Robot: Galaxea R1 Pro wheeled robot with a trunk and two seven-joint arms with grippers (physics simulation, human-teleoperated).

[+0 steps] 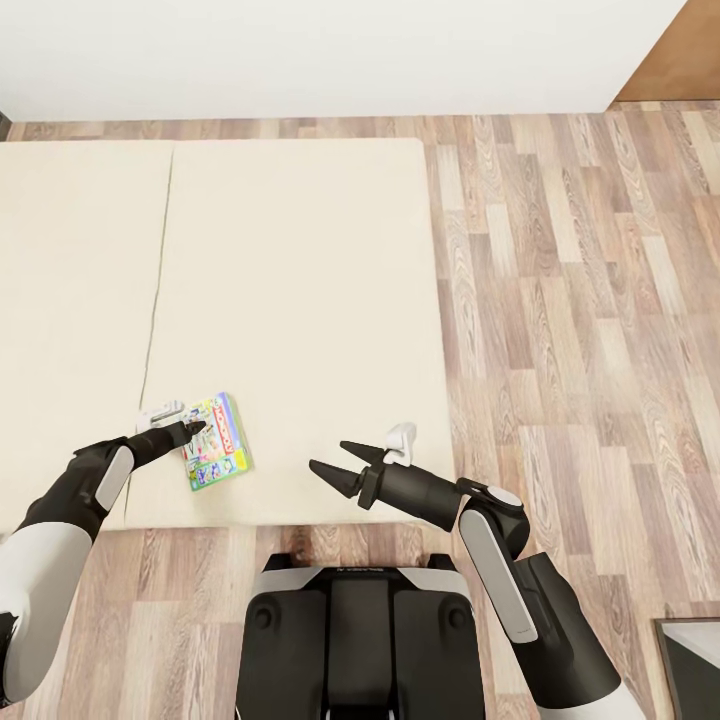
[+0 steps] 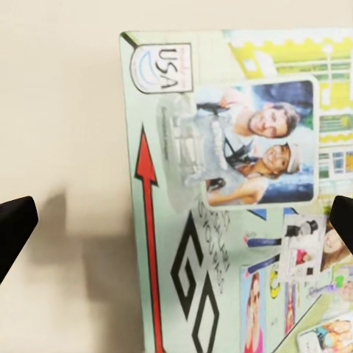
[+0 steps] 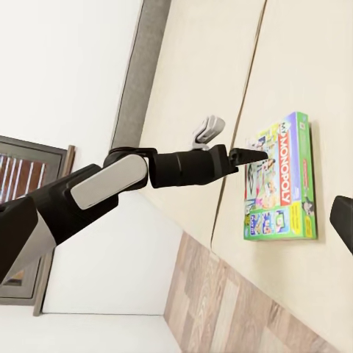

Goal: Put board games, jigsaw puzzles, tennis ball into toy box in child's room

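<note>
Monopoly board game [image 1: 216, 442] is lying flat on the beige bed [image 1: 300, 300] near its front edge, and the left tool [image 1: 196, 427] is hovering right over the box's near-left edge. In the left wrist view, the two fingertips [image 2: 15, 224] are standing wide apart, one over bare mattress and the other over the printed lid [image 2: 243, 206], gripping nothing. The right tool [image 1: 338, 461] is waiting well apart to the side, its jaws spread and empty. From here, the likely trouble is the box's flatness: if the fingers are closing on top of the lid instead of straddling an edge, they may be sliding off or simply pushing the game across the soft mattress. A pinch on one corner alone could be letting the box swing and drop.
</note>
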